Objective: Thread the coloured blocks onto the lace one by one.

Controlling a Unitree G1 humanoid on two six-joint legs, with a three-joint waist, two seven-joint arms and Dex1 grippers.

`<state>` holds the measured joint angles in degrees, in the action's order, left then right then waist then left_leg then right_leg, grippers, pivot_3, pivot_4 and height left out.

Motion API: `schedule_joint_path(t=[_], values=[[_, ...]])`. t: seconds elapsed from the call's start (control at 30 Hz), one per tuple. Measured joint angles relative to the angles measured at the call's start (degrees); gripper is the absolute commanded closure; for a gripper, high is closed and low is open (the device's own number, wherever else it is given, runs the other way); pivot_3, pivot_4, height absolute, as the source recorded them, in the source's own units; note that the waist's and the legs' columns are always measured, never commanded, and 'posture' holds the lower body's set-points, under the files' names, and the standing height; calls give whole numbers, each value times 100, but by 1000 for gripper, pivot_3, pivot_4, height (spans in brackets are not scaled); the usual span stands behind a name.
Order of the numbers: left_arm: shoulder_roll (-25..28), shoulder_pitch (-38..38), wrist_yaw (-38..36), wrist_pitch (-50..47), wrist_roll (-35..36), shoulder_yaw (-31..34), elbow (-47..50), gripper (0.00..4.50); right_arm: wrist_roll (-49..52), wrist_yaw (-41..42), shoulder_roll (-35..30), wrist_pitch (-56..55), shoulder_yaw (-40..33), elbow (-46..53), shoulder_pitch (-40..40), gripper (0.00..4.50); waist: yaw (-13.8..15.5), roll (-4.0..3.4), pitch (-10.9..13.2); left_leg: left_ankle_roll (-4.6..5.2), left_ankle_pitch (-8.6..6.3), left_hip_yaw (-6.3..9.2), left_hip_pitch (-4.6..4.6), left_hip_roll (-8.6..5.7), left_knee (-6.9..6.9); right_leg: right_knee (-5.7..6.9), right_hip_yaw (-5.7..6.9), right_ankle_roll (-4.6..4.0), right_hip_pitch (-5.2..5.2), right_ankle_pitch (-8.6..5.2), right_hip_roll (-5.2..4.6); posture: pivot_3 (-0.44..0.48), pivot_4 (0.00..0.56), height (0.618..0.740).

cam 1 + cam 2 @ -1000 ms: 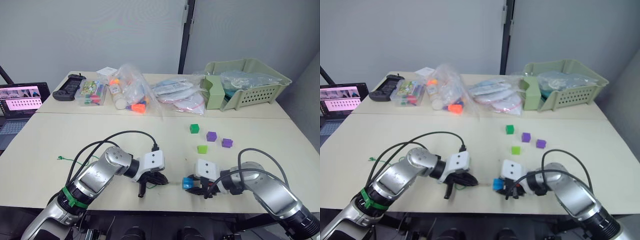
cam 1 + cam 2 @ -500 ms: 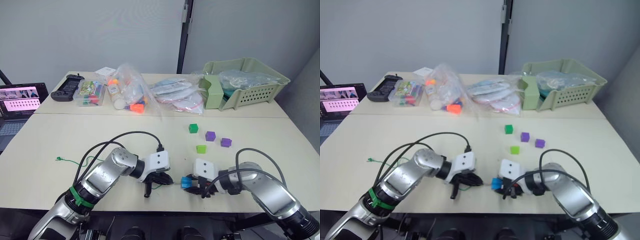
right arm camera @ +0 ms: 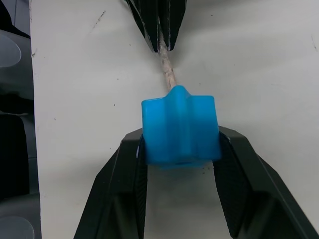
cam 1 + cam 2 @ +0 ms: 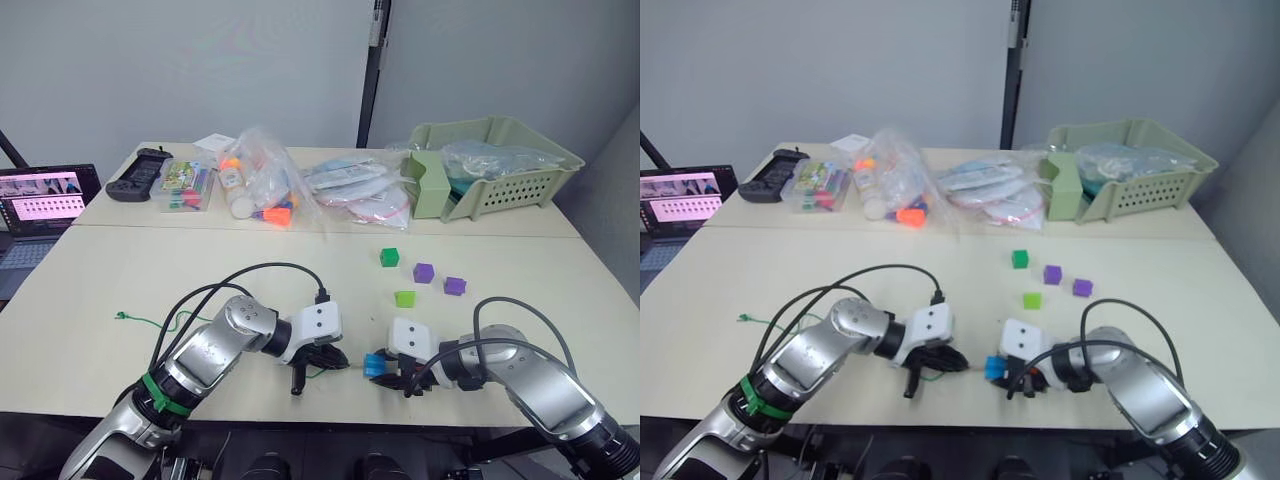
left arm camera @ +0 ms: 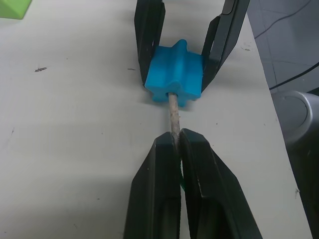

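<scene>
Left wrist view | left gripper (image 5: 178, 142) jaws pinch lace tip (image 5: 173, 112) | right gripper (image 3: 179, 144) jaws clamp blue block (image 3: 180, 130)

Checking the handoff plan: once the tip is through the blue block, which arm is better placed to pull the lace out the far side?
Probably the left: the right gripper is clamped on the blue block, while the left gripper pinches the lace tip and could regrip.
</scene>
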<state>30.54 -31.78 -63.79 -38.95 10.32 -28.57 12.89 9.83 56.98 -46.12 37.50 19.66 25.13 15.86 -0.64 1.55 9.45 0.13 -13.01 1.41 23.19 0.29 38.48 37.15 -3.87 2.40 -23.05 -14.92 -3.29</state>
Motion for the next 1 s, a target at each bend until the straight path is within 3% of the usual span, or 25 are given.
schedule_joint_path(t=[0.2, 0.57, 0.6, 0.8, 1.0], values=[[-470, -155, 114, 44, -146, -211, -309, 4500, 0, -3, 35, 43, 5, 30, 13, 3147, -6, 0, 0, 0, 0, -1, 3, 0, 5, 2, 0, 0, -2, 0, 1, 0, 150, 740], [-774, -191, 121, 193, -262, -196, -624, 4500, -8, 26, -22, 149, -57, 34, 13, 3147, 40, 0, 0, 0, 0, 1, 1, -7, 22, 0, 4, 7, 13, 2, -5, 0, 150, 740], [-775, -184, 121, 193, -261, -184, -627, 3760, -9, 25, -26, 149, -59, 34, 12, 3147, 41, 0, 0, 0, 0, 1, 1, -8, 24, 0, 5, 7, 13, 2, -5, 0, 150, 740], [-491, -158, -85, 495, -128, -41, -421, 1861, 9, -21, 5, 48, -84, 40, -76, 3147, -5, 0, 0, 1, -1, 4, 6, -2, 19, 2, 4, 7, 5, 2, -2, 0, 150, 740], [222, -44, -441, 535, 47, 248, -221, 1823, 39, -26, 5, -137, -107, -20, -156, 3147, -22, -1, 0, 2, -2, 4, 5, 2, 14, 1, 4, 7, 1, 2, 0, 0, 150, 740]])
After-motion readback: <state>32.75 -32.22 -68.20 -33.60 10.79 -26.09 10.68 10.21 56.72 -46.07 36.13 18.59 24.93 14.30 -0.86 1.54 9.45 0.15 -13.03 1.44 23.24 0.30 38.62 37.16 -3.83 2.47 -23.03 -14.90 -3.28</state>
